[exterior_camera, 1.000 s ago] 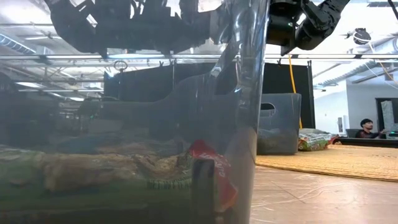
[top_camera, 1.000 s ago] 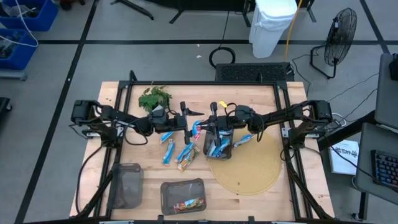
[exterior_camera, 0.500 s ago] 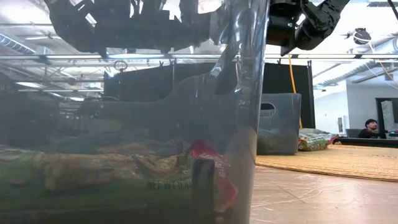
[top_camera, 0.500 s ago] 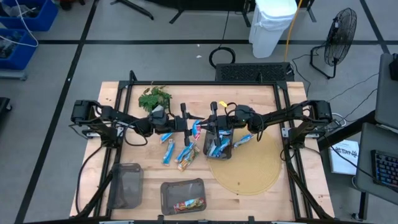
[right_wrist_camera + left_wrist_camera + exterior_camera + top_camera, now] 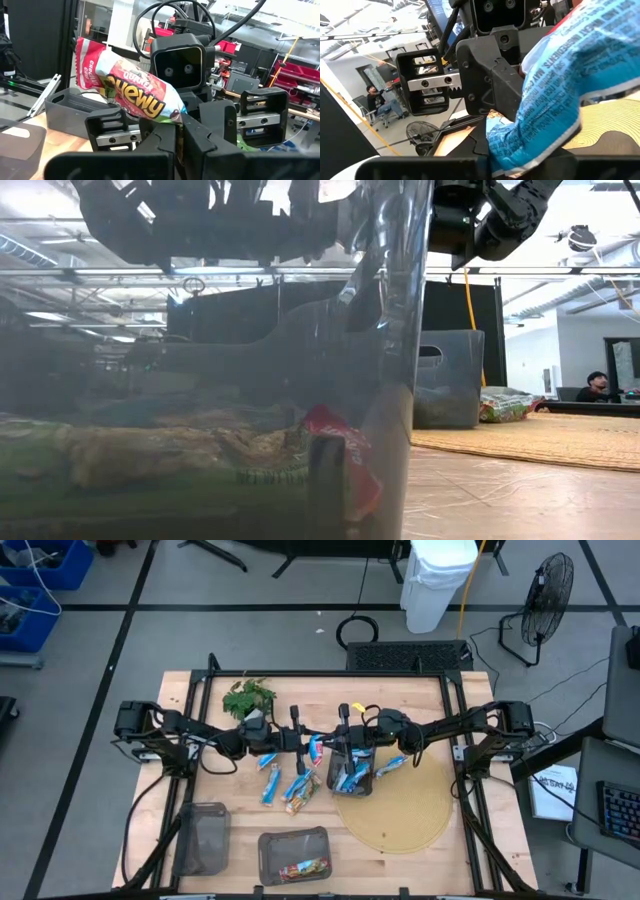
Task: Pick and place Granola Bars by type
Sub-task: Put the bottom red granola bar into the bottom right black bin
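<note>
Above the table's middle, a granola bar [image 5: 315, 747] hangs between my two grippers; its wrapper is red and white in the right wrist view [image 5: 135, 90] and blue and white in the left wrist view [image 5: 560, 85]. My left gripper [image 5: 300, 737] reaches in from the left and my right gripper [image 5: 338, 740] from the right, each shut on the bar. Several blue bars [image 5: 285, 782] lie loose on the wood below. A dark bin [image 5: 350, 776] holding blue bars stands on the round mat [image 5: 400, 815]. My left gripper pinches the bar between its two fingers, coming level from the table's left. The wrapper [image 5: 520, 150] rises out from between the fingers, which the bar itself mostly hides. The bar is clear of the table. My right gripper pinches the bar near one end [image 5: 167, 116] between its shut fingers, coming level from the table's right. The rest of the bar sticks out slantwise past the fingertips. The bar is clear of the table.
A green plant sprig [image 5: 248, 697] lies at the far left. Two mesh trays sit near the front edge: one [image 5: 205, 838] at the left and one [image 5: 295, 853] holding a green and red bar. One more blue bar [image 5: 392, 764] lies on the mat's far edge.
My left gripper's fingers, wide apart a second ago, have shut onto the bar that my right gripper holds. Both arms have kept their places, and the bar has not moved.
</note>
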### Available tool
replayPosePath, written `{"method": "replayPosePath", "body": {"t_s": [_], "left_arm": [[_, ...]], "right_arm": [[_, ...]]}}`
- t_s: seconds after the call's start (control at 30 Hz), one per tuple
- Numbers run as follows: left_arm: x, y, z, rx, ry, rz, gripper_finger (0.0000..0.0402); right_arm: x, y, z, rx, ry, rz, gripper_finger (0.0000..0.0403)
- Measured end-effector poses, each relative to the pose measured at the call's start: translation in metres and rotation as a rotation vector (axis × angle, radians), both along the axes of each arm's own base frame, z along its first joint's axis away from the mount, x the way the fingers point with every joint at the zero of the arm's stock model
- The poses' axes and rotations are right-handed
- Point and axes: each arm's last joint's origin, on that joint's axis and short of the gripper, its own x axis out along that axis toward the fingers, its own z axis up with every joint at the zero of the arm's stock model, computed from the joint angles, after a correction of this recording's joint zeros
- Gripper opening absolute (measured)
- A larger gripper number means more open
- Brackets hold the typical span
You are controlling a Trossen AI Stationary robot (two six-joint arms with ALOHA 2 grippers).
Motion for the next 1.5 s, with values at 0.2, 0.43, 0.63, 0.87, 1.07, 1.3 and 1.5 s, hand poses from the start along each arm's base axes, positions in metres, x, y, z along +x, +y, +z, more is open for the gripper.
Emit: {"method": "replayPosePath", "body": {"t_s": [0.2,0.43,0.63,0.87,1.07,1.3,1.5], "left_arm": [[0.0,0.0,0.0,0.004,0.0,-0.016,0.0029],[0.0,0.0,0.0,0.008,-0.001,-0.003,0.003],[0.0,0.002,0.0,0.008,0.002,0.012,0.0024],[-0.001,0.001,0.0,0.021,0.004,-0.006,0.0023],[-0.001,-0.001,0.001,0.039,-0.004,-0.029,0.0022],[-0.001,-0.001,0.002,0.038,-0.006,-0.045,0.0021],[-0.001,-0.009,-0.004,0.05,0.062,-0.063,0.002]], "right_arm": [[0.0,-0.001,0.0,0.027,0.006,0.002,0.0047],[0.0,0.0,-0.002,0.023,0.019,0.007,0.0146],[-0.001,-0.002,-0.002,0.031,0.058,-0.052,0.0226],[-0.016,-0.002,0.013,0.023,0.154,-0.082,0.026],[-0.043,-0.005,0.029,0.024,0.293,-0.261,0.0252],[-0.068,-0.005,0.04,0.048,0.393,-0.361,0.0251],[-0.087,-0.007,0.031,0.05,0.493,-0.495,0.0246]]}}
